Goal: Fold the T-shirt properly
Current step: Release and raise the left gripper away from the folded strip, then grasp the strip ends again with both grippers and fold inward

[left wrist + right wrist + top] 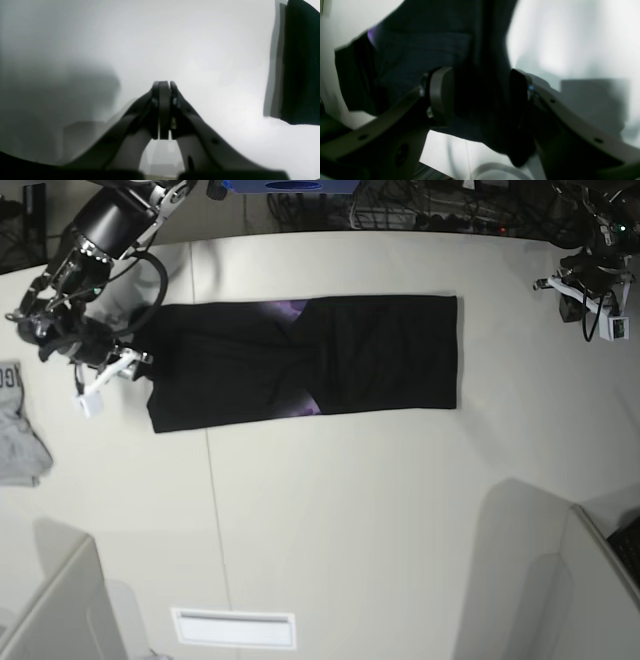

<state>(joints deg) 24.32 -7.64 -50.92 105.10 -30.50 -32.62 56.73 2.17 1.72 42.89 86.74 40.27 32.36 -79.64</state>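
The T-shirt [330, 358], black with a little purple print showing, lies flat as a long folded strip across the far half of the table. My right gripper [138, 366] is at the strip's left end. In the right wrist view its fingers [442, 92] stand wide apart, the gripper [480, 95] is open, and dark T-shirt cloth [420, 50] runs between and beyond them. My left gripper [164, 86] is shut with nothing in it, above bare table. The T-shirt's edge [300, 62] shows at the right of that view. In the base view the left gripper [552, 284] hangs right of the T-shirt.
A small light-grey garment [15, 430] lies at the table's left edge. A white slotted plate [233, 628] sits near the front edge. Grey partitions stand at the front left [60, 610] and front right [560, 580]. Cables [430, 215] run along the back.
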